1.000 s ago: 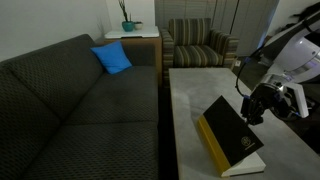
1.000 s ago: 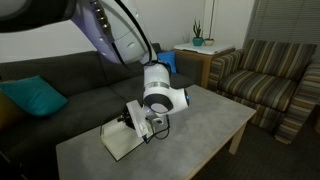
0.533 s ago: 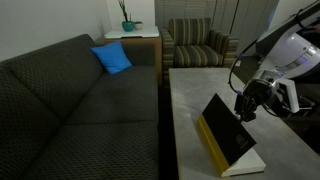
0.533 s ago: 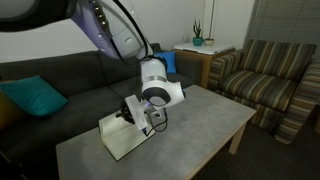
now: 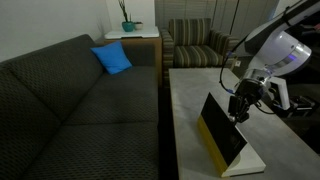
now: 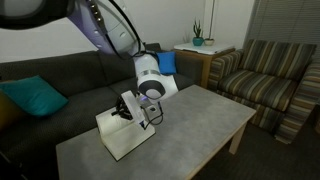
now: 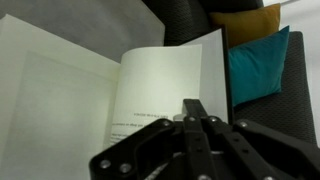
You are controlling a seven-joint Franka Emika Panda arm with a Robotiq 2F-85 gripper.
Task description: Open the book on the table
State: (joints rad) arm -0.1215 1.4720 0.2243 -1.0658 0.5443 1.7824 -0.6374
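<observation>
The book (image 5: 222, 132) lies near the end of the grey table (image 5: 195, 85). Its black cover stands steeply raised on the yellow spine edge, with white pages (image 5: 246, 162) flat below. My gripper (image 5: 240, 106) is at the cover's upper free edge, on its inner side. In an exterior view the gripper (image 6: 134, 109) leans against the raised cover above the white pages (image 6: 125, 140) on the table (image 6: 205, 120). In the wrist view my fingers (image 7: 195, 106) are pressed together in front of the white inner page (image 7: 80, 90); nothing shows between them.
A dark sofa (image 5: 70, 100) runs along the table with a blue cushion (image 5: 113, 58) and a teal cushion (image 6: 35, 97). A striped armchair (image 5: 195, 45) (image 6: 270, 85) stands beyond the table's end. A white side table with a plant (image 5: 128, 30) is in the corner.
The book's cover has swung up from a low tilt to nearly upright. My gripper has risen with it and moved toward the sofa side.
</observation>
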